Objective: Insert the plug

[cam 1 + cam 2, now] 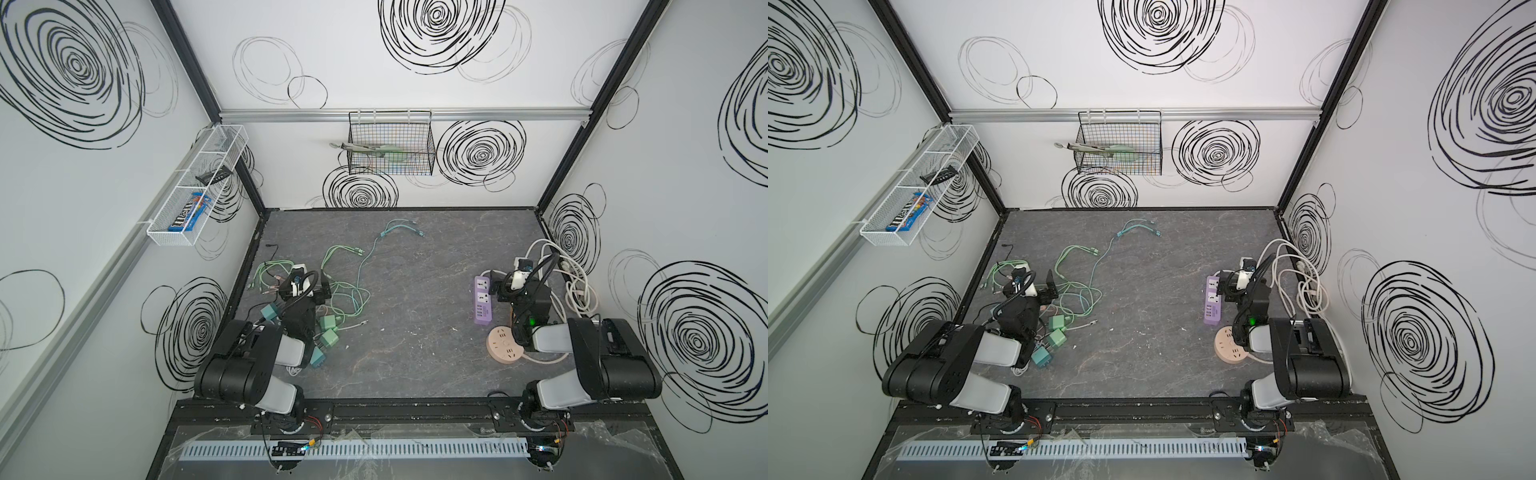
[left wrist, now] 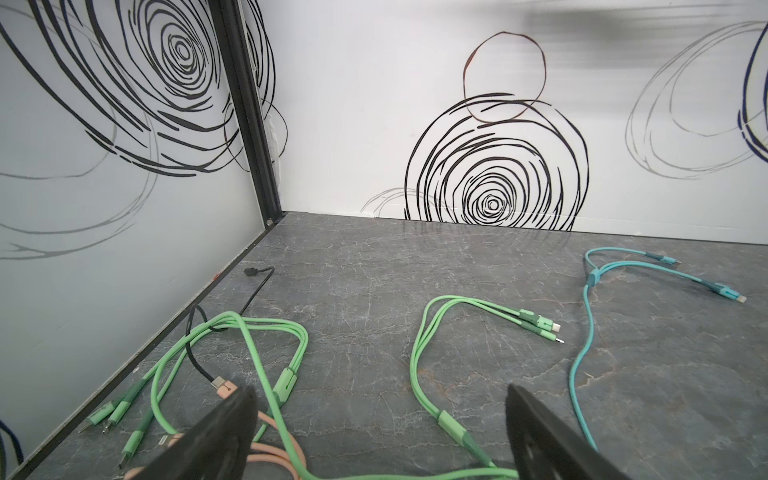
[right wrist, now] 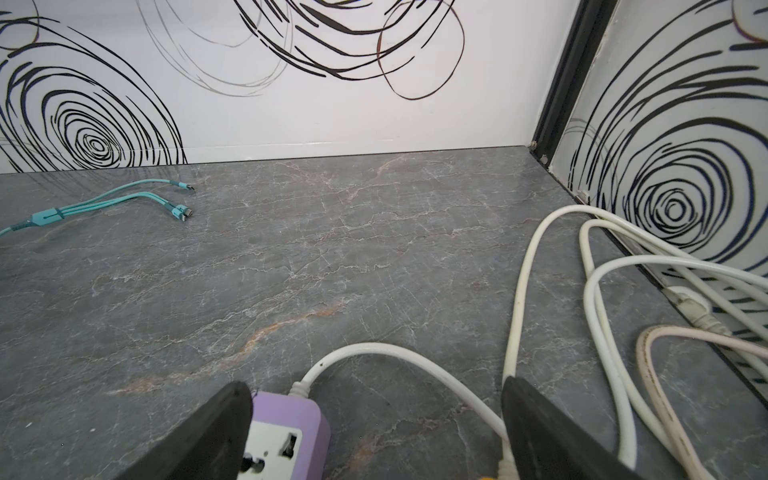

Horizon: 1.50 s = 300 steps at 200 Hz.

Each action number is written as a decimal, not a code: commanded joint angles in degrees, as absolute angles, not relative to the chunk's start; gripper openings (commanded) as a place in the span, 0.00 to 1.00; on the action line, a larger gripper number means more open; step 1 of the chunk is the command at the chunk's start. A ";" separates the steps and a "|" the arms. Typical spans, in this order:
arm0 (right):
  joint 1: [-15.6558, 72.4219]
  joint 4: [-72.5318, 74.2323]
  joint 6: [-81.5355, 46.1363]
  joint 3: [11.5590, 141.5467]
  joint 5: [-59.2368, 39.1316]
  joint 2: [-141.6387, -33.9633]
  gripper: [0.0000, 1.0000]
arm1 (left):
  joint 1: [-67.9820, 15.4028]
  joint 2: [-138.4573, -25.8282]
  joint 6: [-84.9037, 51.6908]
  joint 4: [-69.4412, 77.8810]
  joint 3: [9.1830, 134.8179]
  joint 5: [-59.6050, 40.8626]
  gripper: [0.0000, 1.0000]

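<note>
Left tool [image 2: 380, 392] spread, empty over green cables [image 2: 286, 380]; right tool [image 3: 376, 386] spread by purple strip [image 3: 286, 409]. Left should take a green plug [image 1: 329, 323] by its body, prongs free.

The left arm [image 1: 249, 361] covers some plugs [image 1: 330, 330] in both top views, and the right wrist view crops the strip [image 3: 286, 415].

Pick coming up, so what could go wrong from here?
The green adapters lie in tangled green cables; lifting one may drag the rest. The purple power strip lies unclamped by the open right gripper; pushing a plug in could slide it. The white cords beside it could snag that arm.
</note>
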<state>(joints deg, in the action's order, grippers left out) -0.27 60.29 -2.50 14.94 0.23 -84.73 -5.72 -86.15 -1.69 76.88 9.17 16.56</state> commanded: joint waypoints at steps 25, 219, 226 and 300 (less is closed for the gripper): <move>-0.11 60.91 -2.65 15.95 0.36 -84.80 0.97 | -4.78 -85.78 -1.80 81.04 9.49 15.02 0.96; -0.23 39.04 -4.69 27.08 4.99 -79.20 0.97 | -4.68 -75.62 -2.23 70.56 10.46 16.80 0.96; -0.21 38.22 -5.13 27.62 5.51 -78.42 0.97 | -5.25 -74.21 -2.43 67.25 11.89 19.52 0.96; -1.06 20.41 -22.08 37.45 6.51 -76.38 0.97 | -20.46 -67.63 -24.25 41.80 23.79 32.76 0.96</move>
<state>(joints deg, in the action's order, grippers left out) -0.40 29.78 -12.69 34.30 5.19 -76.84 -15.55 -68.16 -15.03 49.17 21.50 31.81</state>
